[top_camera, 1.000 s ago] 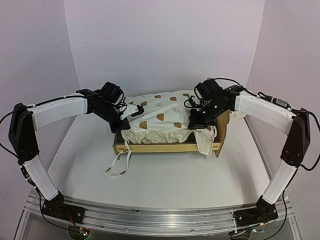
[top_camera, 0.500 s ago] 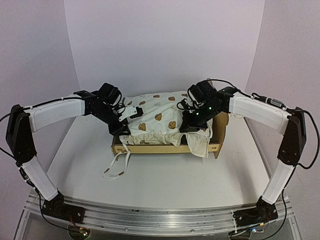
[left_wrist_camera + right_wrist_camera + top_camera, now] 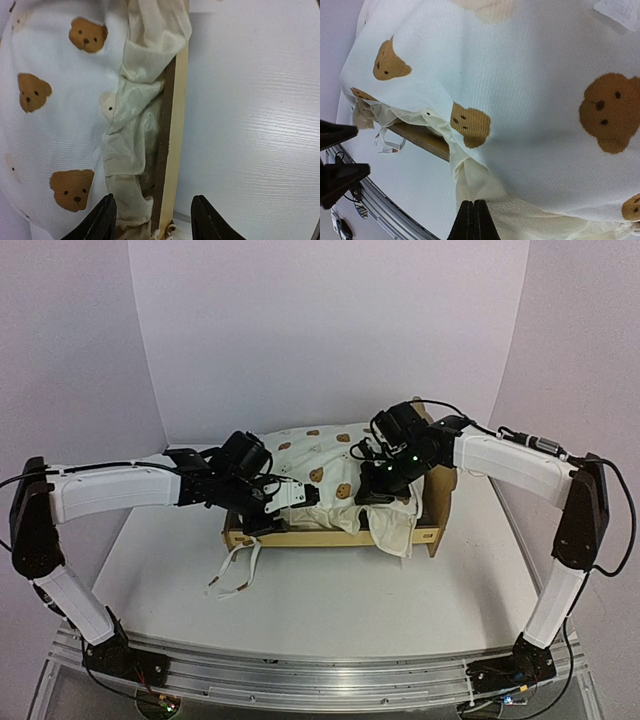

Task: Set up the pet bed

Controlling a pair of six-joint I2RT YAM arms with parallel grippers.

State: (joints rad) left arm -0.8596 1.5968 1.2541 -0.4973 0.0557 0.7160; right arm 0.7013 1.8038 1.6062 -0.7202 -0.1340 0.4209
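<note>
Our right gripper (image 3: 473, 210) pinches the ruffled hem of the cream bear-print cushion (image 3: 320, 452), we judge to tug it square onto the light plywood bed frame (image 3: 176, 125), whose near rail our open left gripper (image 3: 153, 201) straddles.

A plain pale booth around a white worktop.
A smooth back wall (image 3: 330, 330) and two angled side walls (image 3: 70, 350) close in the white worktop (image 3: 350, 600). All three panels are plain and take a faint lilac tint under soft, even light, which leaves only weak shadows. Seen close in the left wrist view, the worktop has a fine streaked grain. A ribbed aluminium rail (image 3: 320, 675) runs along its near edge.
</note>
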